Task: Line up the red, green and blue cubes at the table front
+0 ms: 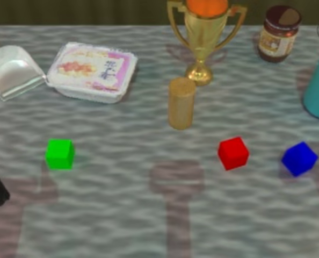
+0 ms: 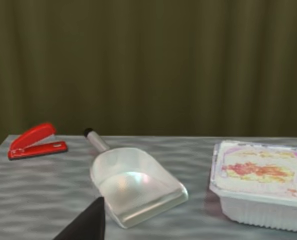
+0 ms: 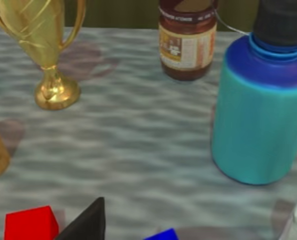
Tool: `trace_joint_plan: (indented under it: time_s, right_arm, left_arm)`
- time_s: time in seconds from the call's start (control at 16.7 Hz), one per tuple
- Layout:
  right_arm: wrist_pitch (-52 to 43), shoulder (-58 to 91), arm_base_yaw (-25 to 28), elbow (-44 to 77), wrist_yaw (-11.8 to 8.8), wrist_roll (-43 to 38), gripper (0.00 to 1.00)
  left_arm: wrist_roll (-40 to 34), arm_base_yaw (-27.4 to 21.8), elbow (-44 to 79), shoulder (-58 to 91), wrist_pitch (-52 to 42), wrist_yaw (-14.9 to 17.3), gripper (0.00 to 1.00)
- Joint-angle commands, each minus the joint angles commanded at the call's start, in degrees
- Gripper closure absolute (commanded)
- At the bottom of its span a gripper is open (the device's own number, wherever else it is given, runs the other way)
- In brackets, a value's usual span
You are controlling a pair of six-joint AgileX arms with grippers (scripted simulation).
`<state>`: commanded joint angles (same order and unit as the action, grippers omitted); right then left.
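Neither gripper's state can be told: the left gripper (image 2: 86,225) sits beside the green cube (image 1: 59,153), and the right gripper (image 3: 86,222) is out of the top view.

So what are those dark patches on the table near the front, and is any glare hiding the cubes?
Top view: the dark patches are soft shadows on the table, none covering the green cube, red cube or blue cube; no glare on them. Left wrist view: a bright sheen sits on the clear scoop only. Right wrist view: evenly lit.
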<state>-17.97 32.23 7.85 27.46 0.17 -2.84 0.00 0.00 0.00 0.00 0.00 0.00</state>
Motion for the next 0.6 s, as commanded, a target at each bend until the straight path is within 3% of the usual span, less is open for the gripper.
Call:
trace_joint_plan:
  time_s: [0.6]
  right_arm:
    - [-33.52,61.92,13.91,46.08,-0.74,-4.63,0.00]
  left_arm:
    - [0.00,0.00,0.00,0.00,0.00,0.00,0.00]
